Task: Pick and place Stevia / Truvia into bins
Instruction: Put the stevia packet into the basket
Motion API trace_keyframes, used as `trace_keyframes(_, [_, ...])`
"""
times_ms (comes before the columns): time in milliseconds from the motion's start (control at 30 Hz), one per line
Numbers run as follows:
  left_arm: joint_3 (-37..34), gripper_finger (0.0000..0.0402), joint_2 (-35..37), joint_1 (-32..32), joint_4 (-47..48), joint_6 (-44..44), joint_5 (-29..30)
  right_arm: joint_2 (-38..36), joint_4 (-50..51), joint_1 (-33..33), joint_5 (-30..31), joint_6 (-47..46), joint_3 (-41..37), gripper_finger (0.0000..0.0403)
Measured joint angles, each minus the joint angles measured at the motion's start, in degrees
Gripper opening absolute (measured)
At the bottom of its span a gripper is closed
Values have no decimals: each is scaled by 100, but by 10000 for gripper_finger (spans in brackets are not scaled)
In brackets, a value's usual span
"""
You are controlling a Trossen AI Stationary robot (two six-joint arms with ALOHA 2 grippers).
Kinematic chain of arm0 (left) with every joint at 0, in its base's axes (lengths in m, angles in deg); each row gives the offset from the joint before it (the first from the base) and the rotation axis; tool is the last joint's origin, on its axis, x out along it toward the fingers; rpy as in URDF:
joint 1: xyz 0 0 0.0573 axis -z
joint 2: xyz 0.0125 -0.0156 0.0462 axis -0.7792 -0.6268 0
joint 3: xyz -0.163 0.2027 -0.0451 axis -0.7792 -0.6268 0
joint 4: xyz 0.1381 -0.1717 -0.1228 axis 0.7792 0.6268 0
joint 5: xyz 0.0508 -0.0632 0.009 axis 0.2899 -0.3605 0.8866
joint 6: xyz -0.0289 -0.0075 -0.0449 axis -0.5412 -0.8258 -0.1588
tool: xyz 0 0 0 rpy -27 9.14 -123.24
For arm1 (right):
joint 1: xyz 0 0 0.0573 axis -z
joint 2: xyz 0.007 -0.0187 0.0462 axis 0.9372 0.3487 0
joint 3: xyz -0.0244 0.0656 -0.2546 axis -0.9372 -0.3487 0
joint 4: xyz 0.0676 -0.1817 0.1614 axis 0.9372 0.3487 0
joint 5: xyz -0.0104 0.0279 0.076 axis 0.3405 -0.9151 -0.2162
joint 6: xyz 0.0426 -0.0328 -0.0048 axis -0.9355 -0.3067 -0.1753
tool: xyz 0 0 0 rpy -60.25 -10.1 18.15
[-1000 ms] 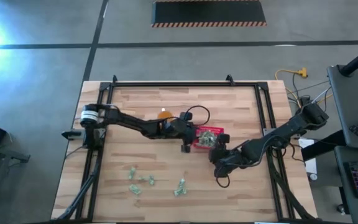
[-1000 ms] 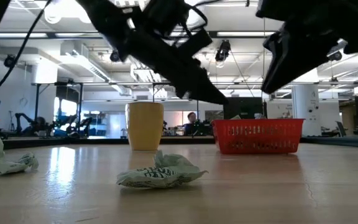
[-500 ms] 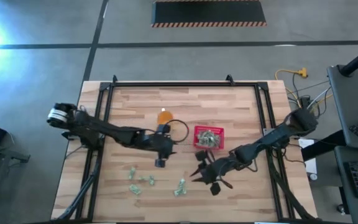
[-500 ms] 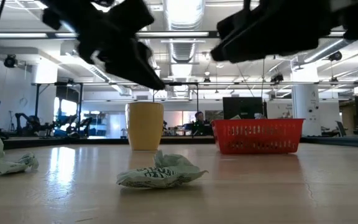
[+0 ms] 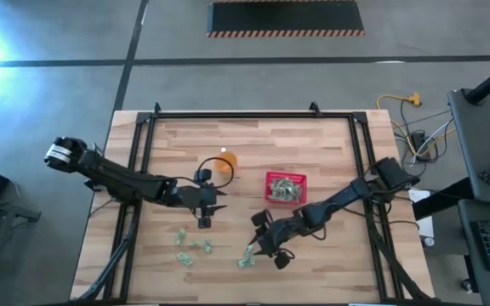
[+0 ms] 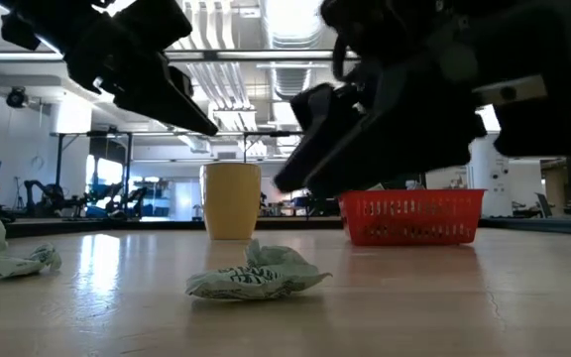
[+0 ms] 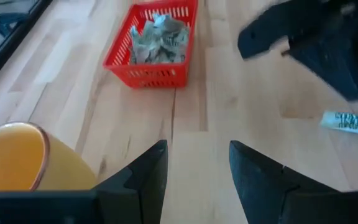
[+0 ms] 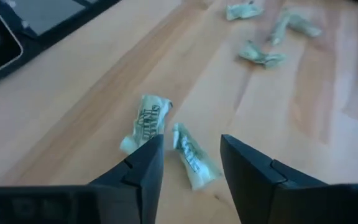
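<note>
Five or so loose Stevia packets (image 5: 196,247) on tabletop (image 5: 330,255) front, more in red basket (image 5: 285,188). Right tool (image 8: 185,163) spread above two packets, left tool (image 7: 197,171) spread nr orange cup (image 5: 225,159).

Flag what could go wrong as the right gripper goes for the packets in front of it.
Two crumpled packets lie touching in front of the open right gripper, so it might pinch both, or only nudge one away. The left gripper, open and empty, hovers nearby beside the orange cup; if it also headed for the loose packets, the arms could crowd each other.
</note>
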Motion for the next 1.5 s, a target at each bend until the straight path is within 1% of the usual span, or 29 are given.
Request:
trace_keyframes(133, [-8, 155, 73, 22, 61, 4, -4, 318, 5, 18, -20, -16, 184, 157])
trace_keyframes(233, [-9, 155, 94, 44, 124, -1, -4, 440, 195, 49, -21, -42, 306, 157])
trace_keyframes(400, [-11, 155, 74, 59, 164, 0, -7, 419, 612, 156, -18, -263, 386, 145])
trace_keyframes(700, [-9, 155, 74, 59, 167, -2, -5, 428, 612, 177, -38, -382, 362, 120])
trace_keyframes(1233, [-9, 155, 68, 61, 169, 0, -7, 438, 591, 183, -169, -428, 358, 98])
trace_keyframes(1500, [-9, 155, 68, 61, 170, 0, -7, 440, 434, 183, -168, -466, 358, 95])
